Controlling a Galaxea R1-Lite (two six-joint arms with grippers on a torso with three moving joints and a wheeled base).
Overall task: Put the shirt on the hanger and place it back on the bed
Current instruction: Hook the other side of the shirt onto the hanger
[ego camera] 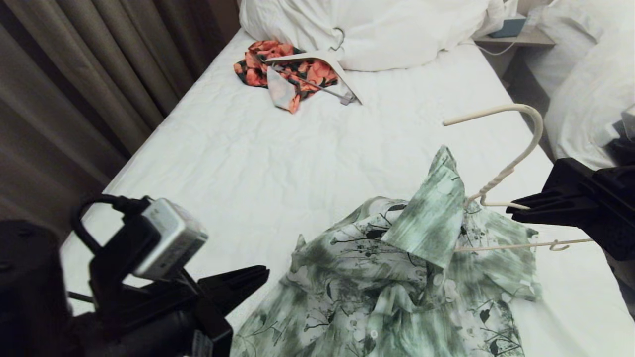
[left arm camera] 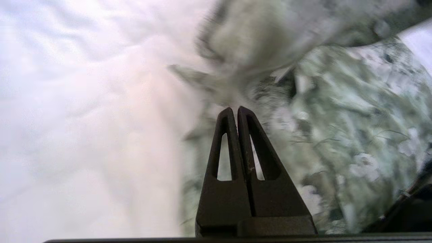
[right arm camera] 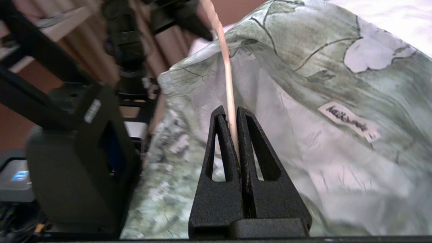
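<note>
now right hand [right arm camera: 233, 116] pinches hanger [ego camera: 516, 158] inside shirt [ego camera: 397, 277].

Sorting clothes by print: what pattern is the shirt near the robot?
Streaky green and white with white flowers and dark leaves; the shirt shows best in the head view.

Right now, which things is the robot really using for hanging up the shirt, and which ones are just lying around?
For the job:
- shirt
- hanger, pinched in the right gripper
- left gripper, jaws shut, empty
- bed

Just lying about:
- orange-red floral garment
- broad white hanger
- pillows
- curtain
</note>
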